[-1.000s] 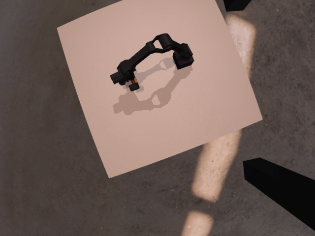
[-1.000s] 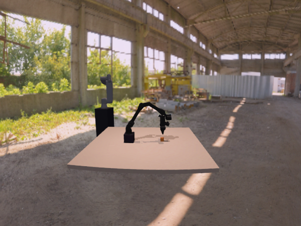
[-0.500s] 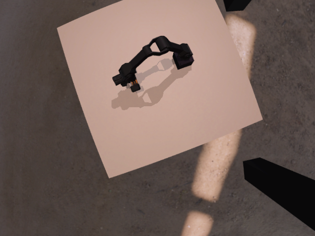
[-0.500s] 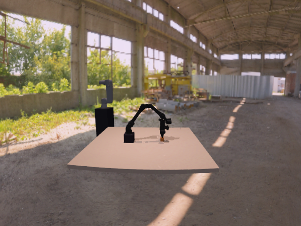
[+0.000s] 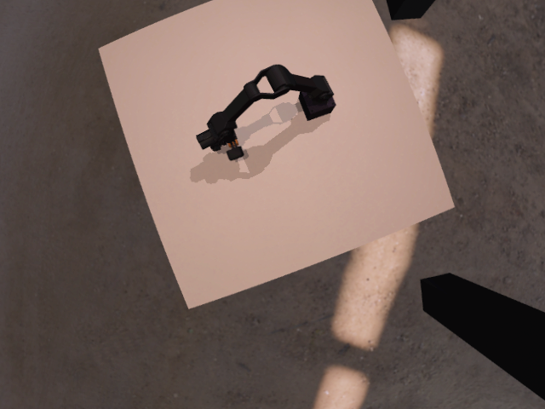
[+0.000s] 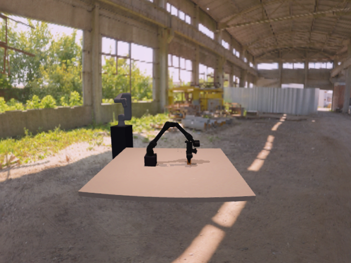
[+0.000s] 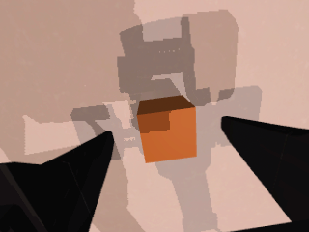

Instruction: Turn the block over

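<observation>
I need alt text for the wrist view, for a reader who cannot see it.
An orange block rests on the pale table, between the two dark fingers of the open gripper, touched by neither. The arm's grey shadow falls across block and table.

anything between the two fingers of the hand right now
Yes: in the wrist view the orange block sits on the table between the open hand's two fingers, with a gap on each side.
</observation>
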Tool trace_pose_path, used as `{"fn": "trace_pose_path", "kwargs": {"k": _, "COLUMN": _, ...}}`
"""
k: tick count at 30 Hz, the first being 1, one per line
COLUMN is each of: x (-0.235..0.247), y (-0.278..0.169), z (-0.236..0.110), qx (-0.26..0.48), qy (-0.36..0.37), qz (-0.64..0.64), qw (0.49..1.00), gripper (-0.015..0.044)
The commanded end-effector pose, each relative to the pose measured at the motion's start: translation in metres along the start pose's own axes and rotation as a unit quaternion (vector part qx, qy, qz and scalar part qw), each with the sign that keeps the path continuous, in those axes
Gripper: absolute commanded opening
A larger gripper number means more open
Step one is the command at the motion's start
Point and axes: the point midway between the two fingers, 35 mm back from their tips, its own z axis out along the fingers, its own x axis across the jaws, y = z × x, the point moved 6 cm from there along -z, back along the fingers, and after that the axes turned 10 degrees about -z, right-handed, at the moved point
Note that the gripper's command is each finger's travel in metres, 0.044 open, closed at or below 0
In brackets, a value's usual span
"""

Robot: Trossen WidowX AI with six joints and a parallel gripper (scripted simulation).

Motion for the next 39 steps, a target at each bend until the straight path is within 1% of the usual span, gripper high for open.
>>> {"fn": "trace_pose_path", "kwargs": {"k": 1, "x": 0.0, "y": 0.0, "z": 0.004, "qx": 0.0, "qy": 0.001, "qz": -0.001, "qw": 1.0, "gripper": 0.044}}
{"fn": "trace_pose_path", "kwargs": {"k": 11, "x": 0.0, "y": 0.0, "z": 0.004, "qx": 0.0, "qy": 0.001, "qz": -0.001, "qw": 1.0, "gripper": 0.0177}}
{"fn": "trace_pose_path", "kwargs": {"k": 28, "x": 0.0, "y": 0.0, "z": 0.004, "qx": 0.0, "qy": 0.001, "qz": -0.001, "qw": 1.0, "gripper": 0.0064}}
{"fn": "trace_pose_path", "kwargs": {"k": 30, "x": 0.0, "y": 0.0, "z": -0.001, "qx": 0.0, "qy": 0.001, "qz": -0.001, "qw": 1.0, "gripper": 0.0012}}
{"fn": "trace_pose_path", "kwargs": {"k": 31, "x": 0.0, "y": 0.0, "z": -0.007, "qx": 0.0, "qy": 0.002, "qz": -0.001, "qw": 1.0, "gripper": 0.0}}
{"fn": "trace_pose_path", "kwargs": {"k": 34, "x": 0.0, "y": 0.0, "z": -0.025, "qx": 0.0, "qy": 0.002, "qz": -0.001, "qw": 1.0, "gripper": 0.0}}
{"fn": "trace_pose_path", "kwargs": {"k": 39, "x": 0.0, "y": 0.0, "z": -0.026, "qx": 0.0, "qy": 0.002, "qz": -0.001, "qw": 1.0, "gripper": 0.0}}
